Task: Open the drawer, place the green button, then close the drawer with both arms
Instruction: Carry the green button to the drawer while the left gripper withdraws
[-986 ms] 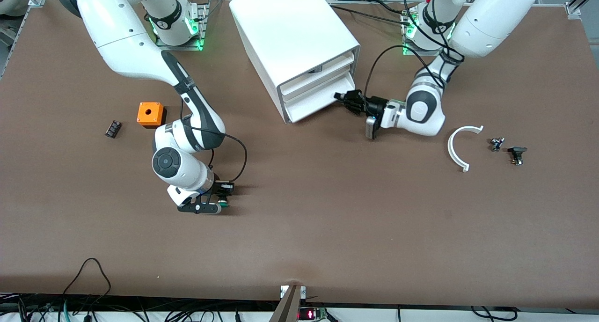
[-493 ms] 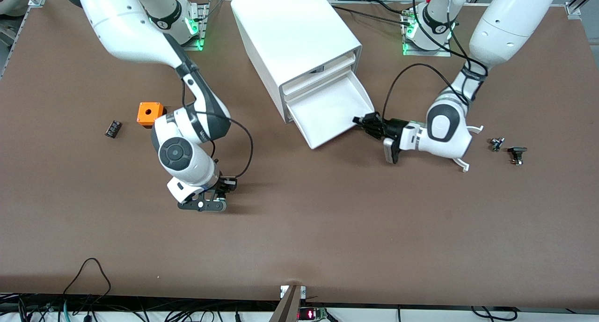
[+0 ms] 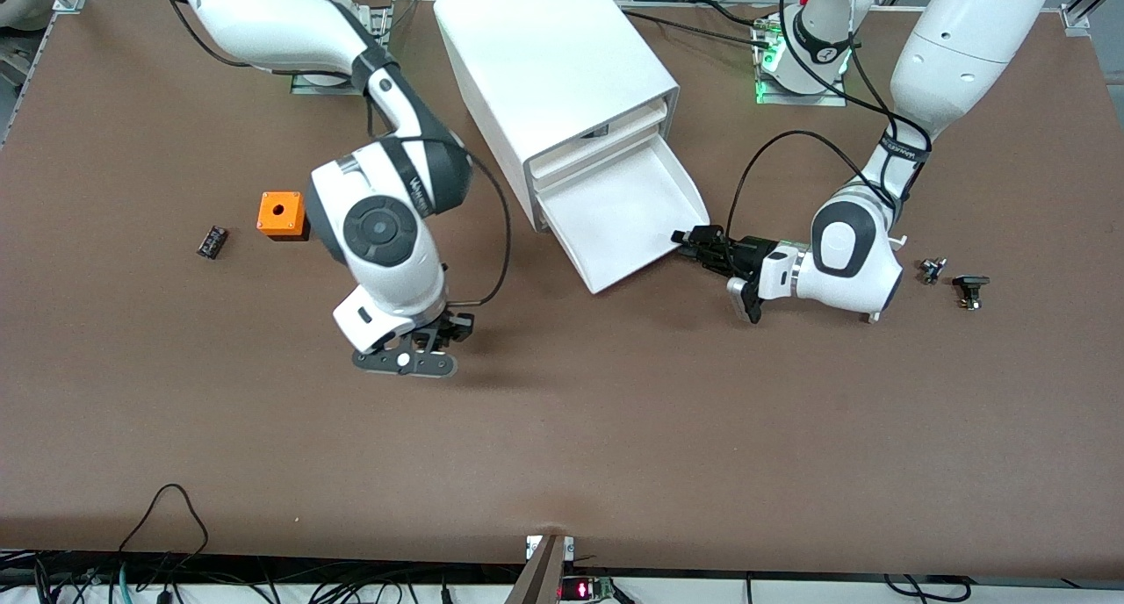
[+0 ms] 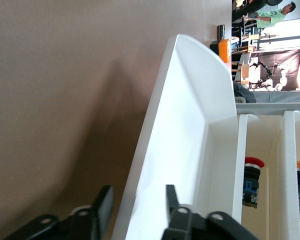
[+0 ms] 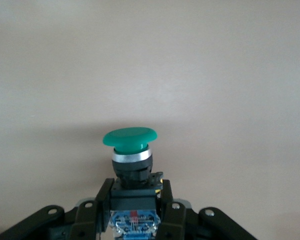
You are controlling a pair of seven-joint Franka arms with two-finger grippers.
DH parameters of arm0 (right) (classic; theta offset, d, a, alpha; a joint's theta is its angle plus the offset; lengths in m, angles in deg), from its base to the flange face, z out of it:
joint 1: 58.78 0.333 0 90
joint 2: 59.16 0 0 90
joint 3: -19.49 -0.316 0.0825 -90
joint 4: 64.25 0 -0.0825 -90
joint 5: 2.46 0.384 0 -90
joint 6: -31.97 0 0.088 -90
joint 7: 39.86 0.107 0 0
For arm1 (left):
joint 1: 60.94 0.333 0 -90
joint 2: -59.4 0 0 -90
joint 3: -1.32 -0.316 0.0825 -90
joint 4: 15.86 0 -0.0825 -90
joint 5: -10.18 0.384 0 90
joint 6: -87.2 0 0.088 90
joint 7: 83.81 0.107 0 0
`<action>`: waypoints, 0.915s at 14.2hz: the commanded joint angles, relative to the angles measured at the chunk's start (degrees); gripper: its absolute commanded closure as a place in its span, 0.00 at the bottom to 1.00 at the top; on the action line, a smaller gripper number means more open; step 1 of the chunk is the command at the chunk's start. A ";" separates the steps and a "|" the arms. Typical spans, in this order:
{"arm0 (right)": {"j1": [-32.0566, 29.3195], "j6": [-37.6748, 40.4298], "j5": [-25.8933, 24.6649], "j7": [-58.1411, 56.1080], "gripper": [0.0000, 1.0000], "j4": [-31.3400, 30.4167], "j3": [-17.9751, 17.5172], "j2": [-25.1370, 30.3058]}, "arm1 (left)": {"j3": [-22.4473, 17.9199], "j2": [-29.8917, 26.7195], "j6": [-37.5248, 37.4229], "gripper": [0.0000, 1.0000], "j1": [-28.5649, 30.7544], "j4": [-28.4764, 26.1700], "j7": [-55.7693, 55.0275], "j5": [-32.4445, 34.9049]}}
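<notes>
Right gripper (image 3: 420, 355) gripping small green-capped, black-bodied push button (image 5: 129, 152), jaws clamping body, lifted over bare brown surface (image 3: 615, 428). Carrying it level beside lowest white plastic tray drawer (image 3: 628, 218), standing pulled out. Left gripper (image 3: 694, 240) at drawer's front corner, jaws partly parted, rim between them. Smooth sloped walls; glossy domed cap.

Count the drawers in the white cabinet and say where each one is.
3. The lowest drawer is pulled out, its corner by the left gripper. The middle drawer and top drawer sit stacked above it, pushed in.
</notes>
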 commanded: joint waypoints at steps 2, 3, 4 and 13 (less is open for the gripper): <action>3.16 1.69 -1.22 8.37 1.00 2.10 0.20 0.99 | -0.63 -1.90 -0.67 0.00 0.19 3.70 -5.98 8.13; 3.95 1.69 -1.22 9.70 1.00 2.19 0.29 1.08 | -0.63 -1.91 -0.85 0.00 0.19 4.76 -9.40 10.77; 4.48 1.77 -1.22 10.76 1.00 2.19 0.29 1.43 | -0.63 -2.17 -0.94 0.00 0.19 5.82 -12.39 13.75; 10.98 7.04 -0.96 28.40 1.00 7.37 0.12 2.14 | 0.16 -2.34 -11.21 0.00 -1.04 17.15 -47.36 51.53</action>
